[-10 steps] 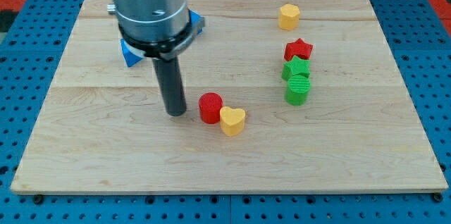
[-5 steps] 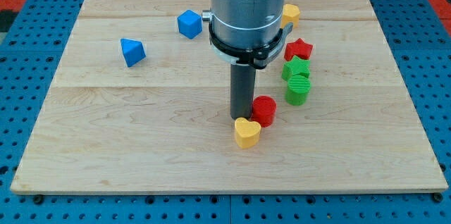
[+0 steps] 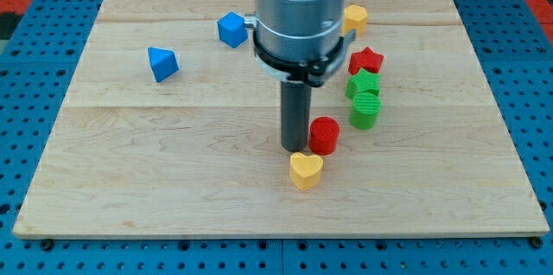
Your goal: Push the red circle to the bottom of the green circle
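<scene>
The red circle [image 3: 325, 135] lies on the wooden board, below and left of the green circle [image 3: 365, 111]. A small gap separates the two. My tip [image 3: 295, 148] stands right against the red circle's left side. The yellow heart [image 3: 306, 170] lies just below my tip and the red circle. The green circle sits at the lower end of a column, under a green star [image 3: 363, 85] and a red star [image 3: 366, 60].
A yellow block [image 3: 354, 18] lies near the view's top, partly behind the arm. A blue block [image 3: 232, 29] lies at the top centre-left, and another blue block [image 3: 162, 63] to the left. The wooden board [image 3: 130, 180] sits on a blue pegboard.
My tip swept from the view's left to the right, pushing the red circle toward the green circle. The yellow heart shifted right and slightly down. Both blue blocks came fully into view.
</scene>
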